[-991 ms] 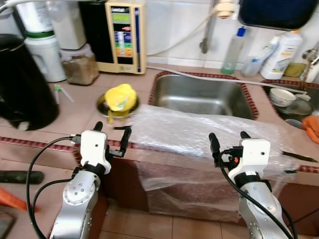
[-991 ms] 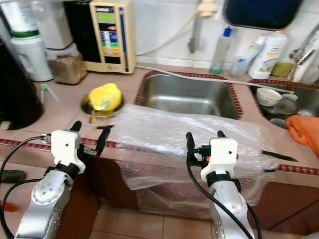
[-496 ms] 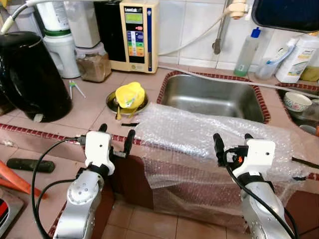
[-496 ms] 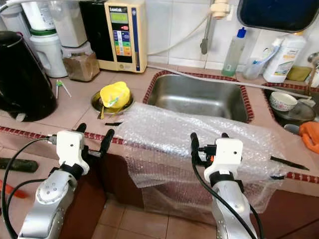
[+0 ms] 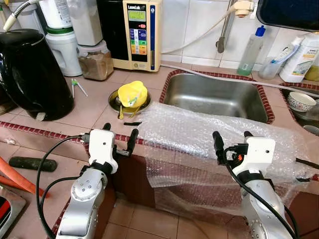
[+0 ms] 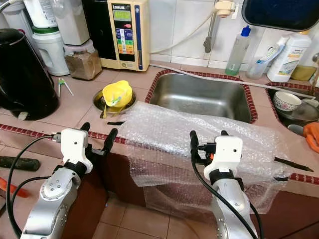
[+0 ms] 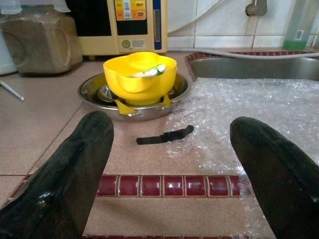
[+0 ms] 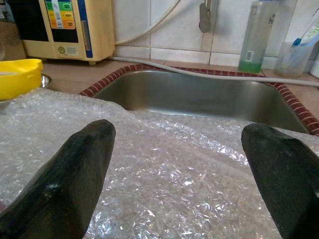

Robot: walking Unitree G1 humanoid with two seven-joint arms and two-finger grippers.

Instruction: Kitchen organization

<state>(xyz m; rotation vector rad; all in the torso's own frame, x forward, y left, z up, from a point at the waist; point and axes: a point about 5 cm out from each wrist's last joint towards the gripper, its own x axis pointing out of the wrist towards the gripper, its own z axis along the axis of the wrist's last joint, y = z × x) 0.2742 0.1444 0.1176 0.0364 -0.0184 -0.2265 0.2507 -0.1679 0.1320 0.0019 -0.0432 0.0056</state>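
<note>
Both end effectors, left (image 5: 119, 135) and right (image 5: 230, 140), gape empty before the bubble wrap (image 5: 209, 134); pinch its near edge.

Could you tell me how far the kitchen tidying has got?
Nothing looks done yet. The bubble wrap lies draped over the counter edge before the sink. Both tools, left and right, are open and empty. Left: clearing the wrap and the yellow bowl.

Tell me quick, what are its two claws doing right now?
Left gripper: open, holding nothing.
Right gripper: open, holding nothing, above the bubble wrap.
</note>
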